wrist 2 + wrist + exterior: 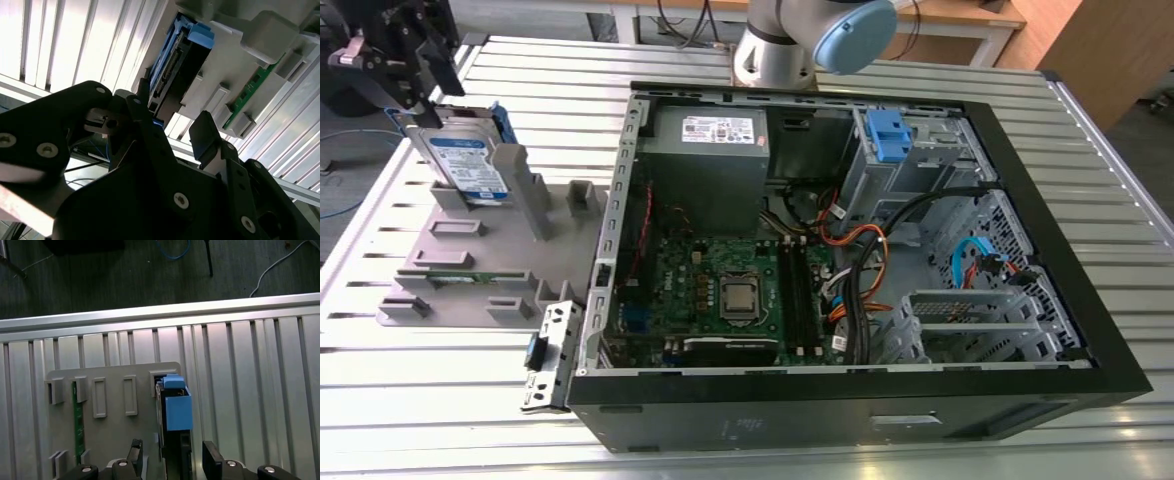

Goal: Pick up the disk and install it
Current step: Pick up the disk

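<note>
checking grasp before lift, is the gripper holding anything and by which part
Nothing is held. The gripper is open, its fingers spread near the disk without touching it; the disk stands in the grey holder.

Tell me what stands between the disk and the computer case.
In the exterior view, the grey holder plate and its upright posts lie between the disk and the open computer case.

Silver arm (767, 55) with pale-blue joint cap (854, 30) — black fingers (202, 132), silver screws (181, 200).
</note>
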You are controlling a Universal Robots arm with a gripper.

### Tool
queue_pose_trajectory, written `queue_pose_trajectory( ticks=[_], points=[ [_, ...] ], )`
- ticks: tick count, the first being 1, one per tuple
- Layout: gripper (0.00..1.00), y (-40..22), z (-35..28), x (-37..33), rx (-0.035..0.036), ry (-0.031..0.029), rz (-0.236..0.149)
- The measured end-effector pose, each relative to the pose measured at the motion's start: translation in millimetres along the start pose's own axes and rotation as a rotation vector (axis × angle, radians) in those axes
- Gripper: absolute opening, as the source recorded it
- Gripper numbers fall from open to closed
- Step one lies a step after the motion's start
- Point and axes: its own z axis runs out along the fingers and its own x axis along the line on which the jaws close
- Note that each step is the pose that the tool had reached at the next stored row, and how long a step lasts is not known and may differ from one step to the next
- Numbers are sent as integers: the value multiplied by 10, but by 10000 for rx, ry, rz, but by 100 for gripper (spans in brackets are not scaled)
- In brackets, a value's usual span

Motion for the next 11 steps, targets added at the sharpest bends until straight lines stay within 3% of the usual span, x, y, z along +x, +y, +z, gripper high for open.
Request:
queue_pose_trajectory(
  ticks=[11],
  points=[
    [58,10,43,2,36,9,-560]
  ],
)
